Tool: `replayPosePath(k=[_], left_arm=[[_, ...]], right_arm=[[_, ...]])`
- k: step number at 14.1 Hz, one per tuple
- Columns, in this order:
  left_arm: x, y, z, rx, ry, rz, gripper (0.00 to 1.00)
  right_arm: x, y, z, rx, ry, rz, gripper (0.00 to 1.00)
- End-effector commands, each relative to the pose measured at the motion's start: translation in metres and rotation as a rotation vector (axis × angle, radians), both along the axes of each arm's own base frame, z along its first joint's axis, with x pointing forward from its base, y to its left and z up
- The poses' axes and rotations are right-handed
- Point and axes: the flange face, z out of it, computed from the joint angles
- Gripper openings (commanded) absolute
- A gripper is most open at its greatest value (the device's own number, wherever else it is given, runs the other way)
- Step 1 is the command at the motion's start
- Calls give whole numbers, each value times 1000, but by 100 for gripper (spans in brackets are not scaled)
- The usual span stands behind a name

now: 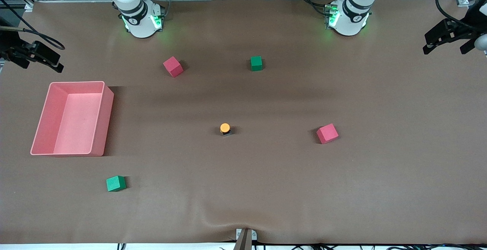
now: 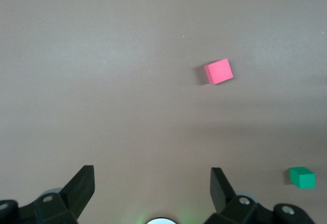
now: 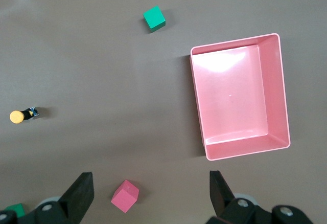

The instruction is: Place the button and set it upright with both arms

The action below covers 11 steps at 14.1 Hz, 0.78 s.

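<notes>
The button [image 1: 225, 128] stands in the middle of the table, its round orange cap up on its dark body. It also shows in the right wrist view [image 3: 23, 115]. Both arms are held out over the table ends, the right arm [image 1: 139, 14] and the left arm [image 1: 350, 14]. Both grippers show in the front view. My right gripper [image 3: 152, 185] is open and empty, high over the table near the pink bin. My left gripper [image 2: 152, 183] is open and empty, high over bare table at the table's end. The button is out of the left wrist view.
A pink bin [image 1: 76, 83] sits toward the right arm's end. There are two red cubes [image 1: 173, 66] [image 1: 327, 133] and two green cubes [image 1: 256, 63] [image 1: 115, 183]. My black grippers [image 1: 449, 33] [image 1: 36, 54] hang over both table ends.
</notes>
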Motion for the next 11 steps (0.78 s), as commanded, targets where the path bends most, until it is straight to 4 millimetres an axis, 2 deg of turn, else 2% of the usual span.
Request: replayPosePath(k=[1, 4, 6, 11], left_arm=[[-8, -1, 4, 2, 36, 29, 100], [-9, 4, 4, 1, 50, 36, 100], [-6, 3, 9, 0, 36, 36, 100], [1, 3, 5, -4, 42, 39, 100]], right_arm=[[-1, -1, 3, -1, 0, 5, 100], [0, -2, 2, -1, 1, 4, 100], [-1, -3, 3, -1, 0, 2, 100], [-1, -3, 3, -1, 1, 2, 100]])
